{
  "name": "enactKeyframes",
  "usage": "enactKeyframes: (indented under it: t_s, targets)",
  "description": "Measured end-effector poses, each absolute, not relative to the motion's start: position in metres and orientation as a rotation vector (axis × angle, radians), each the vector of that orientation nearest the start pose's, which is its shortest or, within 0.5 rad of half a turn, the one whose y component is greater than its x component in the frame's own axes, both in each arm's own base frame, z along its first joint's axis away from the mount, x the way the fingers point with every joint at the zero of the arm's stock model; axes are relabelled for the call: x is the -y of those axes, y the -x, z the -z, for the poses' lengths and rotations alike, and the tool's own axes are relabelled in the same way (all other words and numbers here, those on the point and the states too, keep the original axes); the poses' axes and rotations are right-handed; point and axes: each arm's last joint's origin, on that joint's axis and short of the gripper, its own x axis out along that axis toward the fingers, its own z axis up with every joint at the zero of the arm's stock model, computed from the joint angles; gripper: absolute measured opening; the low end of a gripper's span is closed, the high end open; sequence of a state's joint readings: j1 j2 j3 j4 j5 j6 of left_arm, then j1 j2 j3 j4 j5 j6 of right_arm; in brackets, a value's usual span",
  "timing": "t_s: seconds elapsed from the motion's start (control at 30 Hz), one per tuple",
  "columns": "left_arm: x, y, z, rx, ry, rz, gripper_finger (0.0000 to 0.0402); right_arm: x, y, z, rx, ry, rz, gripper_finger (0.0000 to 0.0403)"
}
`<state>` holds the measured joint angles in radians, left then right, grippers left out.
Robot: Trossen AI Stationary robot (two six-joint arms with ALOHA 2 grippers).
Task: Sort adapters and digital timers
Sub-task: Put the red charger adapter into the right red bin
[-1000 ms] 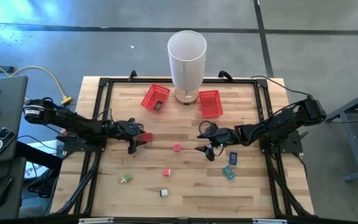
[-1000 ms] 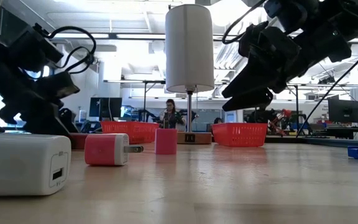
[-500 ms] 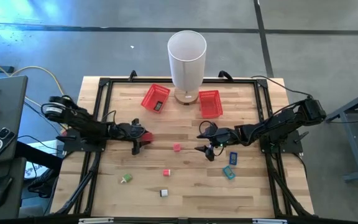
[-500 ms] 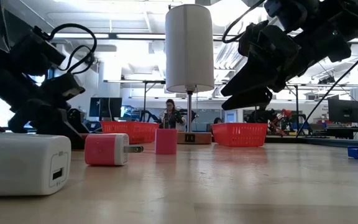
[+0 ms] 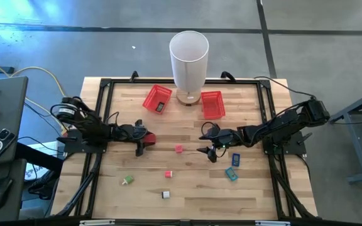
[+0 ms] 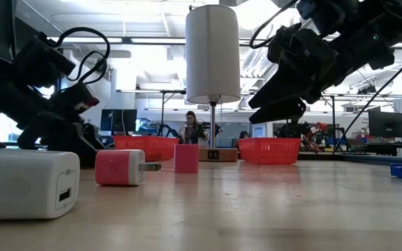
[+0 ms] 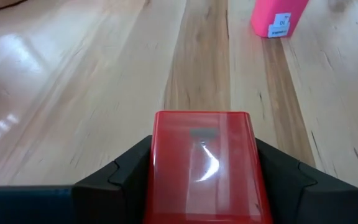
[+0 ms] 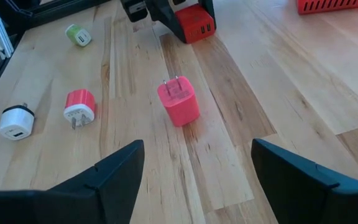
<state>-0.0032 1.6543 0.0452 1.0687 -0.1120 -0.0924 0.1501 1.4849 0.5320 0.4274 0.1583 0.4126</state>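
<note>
A red adapter [image 7: 204,165] lies on the table's left half, with my left gripper [image 5: 140,142] shut on it. It also shows in the right wrist view as the red adapter [image 8: 194,26]. My right gripper [image 8: 194,162] hovers open above the table's middle, over bare wood. Just left of it a pink adapter [image 8: 179,102] stands with its prongs up. A pink-red adapter [image 5: 168,174], a green one [image 5: 127,181] and a white one [image 5: 166,194] lie nearer the front. Two blue timers [image 5: 234,166] lie right of centre. My left gripper pinches the red adapter by its two opposite sides [image 7: 160,168], one finger [image 7: 126,171] on each. The fingers come from the table's left, slanting downward. The adapter lies flat between them, its underside on the table.
Two red baskets [image 5: 158,98] [image 5: 212,104] stand at the back, either side of a tall white cylinder [image 5: 189,59] on a stand. A black frame [image 5: 105,85] rims the table. Bare wood lies between the loose adapters.
My left arm's rear links have folded in toward the table. Its gripper has stayed at the red adapter, sinking slightly. The adapter has not moved.
</note>
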Motion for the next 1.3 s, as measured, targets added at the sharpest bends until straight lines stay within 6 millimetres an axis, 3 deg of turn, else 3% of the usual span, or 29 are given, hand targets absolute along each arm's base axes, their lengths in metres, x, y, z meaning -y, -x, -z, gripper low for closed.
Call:
enactKeyframes:
  t_s: [0.2, 0.37, 0.87, 1.3]
  targets:
    - [-0.003, -0.181, -0.076, -0.462, 0.114, -0.139, 0.0204, -0.036, -0.269, -0.153, -0.506, -0.34, 0.118, 0.0286]
    - [-0.002, -0.192, -0.082, -0.415, 0.061, -0.151, 0.0204, -0.036, -0.27, -0.155, -0.488, -0.411, 0.132, 0.0286]
    - [0.04, -0.241, -0.12, -0.238, -0.423, -0.192, 0.0203, -0.037, -0.271, -0.157, -0.46, -0.49, 0.144, 0.0286]
    - [0.071, -0.285, -0.165, -0.185, -0.727, -0.295, 0.0203, -0.037, -0.277, -0.172, -0.3, -0.523, 0.103, 0.0286]
